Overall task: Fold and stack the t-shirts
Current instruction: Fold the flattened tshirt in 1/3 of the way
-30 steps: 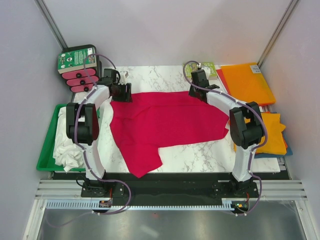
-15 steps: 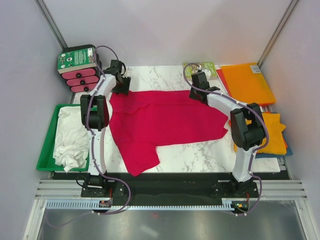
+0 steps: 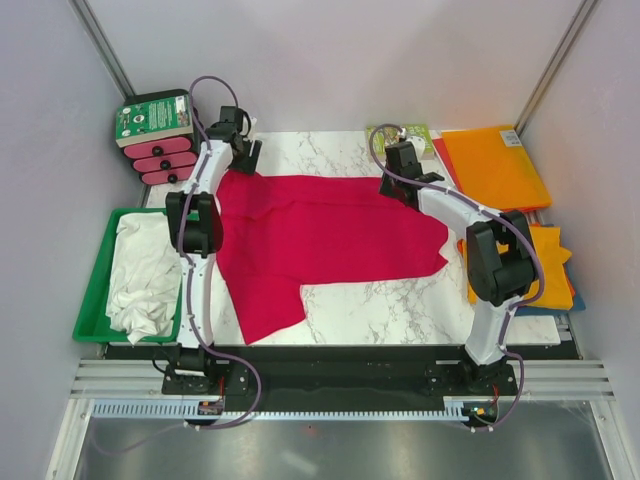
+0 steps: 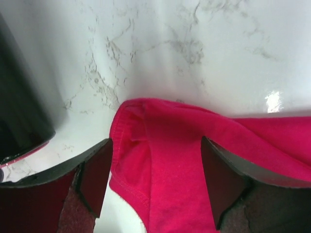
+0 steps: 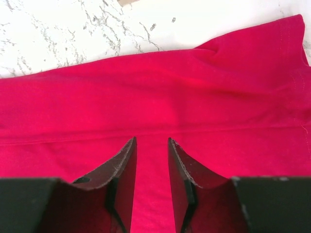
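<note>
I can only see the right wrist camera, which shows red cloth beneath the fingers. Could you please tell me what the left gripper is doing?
Observer: The left gripper is at the far left corner of the crimson red cloth t-shirt, jaws wide open with the bunched hem between them.
Operator: Thank you. Is the shirt folded yet?
Observer: No, it lies spread across the white marble table, with one end trailing toward the near edge on the left.
Operator: Is another shirt waiting anywhere?
Observer: A crumpled white cloth t-shirt sits in the green plastic tray left of the table.
</note>
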`<action>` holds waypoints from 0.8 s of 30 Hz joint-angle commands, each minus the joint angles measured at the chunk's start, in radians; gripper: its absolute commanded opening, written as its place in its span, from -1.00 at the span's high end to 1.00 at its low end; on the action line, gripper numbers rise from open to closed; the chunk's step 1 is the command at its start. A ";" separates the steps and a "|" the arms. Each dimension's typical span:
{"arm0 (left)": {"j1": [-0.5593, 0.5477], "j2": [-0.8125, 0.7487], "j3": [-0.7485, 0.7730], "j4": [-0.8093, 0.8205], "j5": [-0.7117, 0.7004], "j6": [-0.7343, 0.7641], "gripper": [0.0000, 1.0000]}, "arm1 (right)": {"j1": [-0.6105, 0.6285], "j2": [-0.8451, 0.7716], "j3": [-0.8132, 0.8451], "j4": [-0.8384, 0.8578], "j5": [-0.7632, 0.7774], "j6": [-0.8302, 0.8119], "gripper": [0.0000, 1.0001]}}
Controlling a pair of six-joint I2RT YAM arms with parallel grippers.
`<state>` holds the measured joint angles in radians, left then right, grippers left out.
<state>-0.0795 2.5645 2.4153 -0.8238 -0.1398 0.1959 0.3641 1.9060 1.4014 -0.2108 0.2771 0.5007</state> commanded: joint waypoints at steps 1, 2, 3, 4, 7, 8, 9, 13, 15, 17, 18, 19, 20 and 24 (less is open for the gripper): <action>0.009 -0.275 -0.148 0.070 0.127 -0.062 -0.61 | 0.004 -0.099 0.018 -0.027 -0.013 -0.004 0.20; 0.007 -0.324 -0.207 0.084 0.138 -0.078 -0.61 | 0.009 -0.110 0.015 -0.041 -0.001 -0.007 0.19; 0.007 -0.384 -0.335 0.107 0.176 -0.105 -0.60 | 0.010 -0.116 0.004 -0.058 0.010 -0.007 0.20; 0.007 -0.436 -0.407 0.123 0.228 -0.116 -0.59 | 0.010 -0.123 -0.034 -0.059 0.034 -0.007 0.33; 0.000 -0.613 -0.684 0.189 0.305 -0.125 -0.51 | 0.012 -0.127 -0.100 -0.081 0.076 0.010 0.70; -0.012 -0.657 -0.776 0.192 0.312 -0.124 -0.47 | 0.010 -0.118 -0.107 -0.094 0.076 0.010 0.78; -0.019 -0.667 -0.812 0.190 0.316 -0.115 -0.44 | 0.012 -0.107 -0.114 -0.110 0.074 0.013 0.87; -0.039 -0.676 -0.939 0.187 0.324 -0.102 -0.36 | 0.010 -0.030 -0.120 -0.148 0.071 0.030 1.00; -0.039 -0.647 -0.966 0.187 0.318 -0.102 -0.33 | 0.012 -0.009 -0.119 -0.151 0.066 0.039 1.00; -0.039 -0.621 -0.960 0.187 0.301 -0.101 -0.30 | 0.010 0.028 -0.108 -0.153 0.065 0.044 1.00; -0.039 -0.595 -0.955 0.187 0.295 -0.098 -0.30 | 0.012 0.042 -0.087 -0.156 0.057 0.044 1.00; -0.039 -0.577 -0.946 0.183 0.278 -0.095 -0.30 | 0.010 0.074 -0.073 -0.162 0.053 0.047 1.00; -0.039 -0.560 -0.920 0.177 0.266 -0.092 -0.29 | 0.010 0.091 -0.059 -0.174 0.050 0.047 1.00; -0.036 -0.486 -0.857 0.172 0.204 -0.084 -0.28 | 0.010 0.157 0.036 -0.200 0.031 0.053 1.00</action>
<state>-0.1234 2.0365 1.4723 -0.6624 0.1200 0.1135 0.3714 1.9965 1.3468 -0.3744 0.3267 0.5350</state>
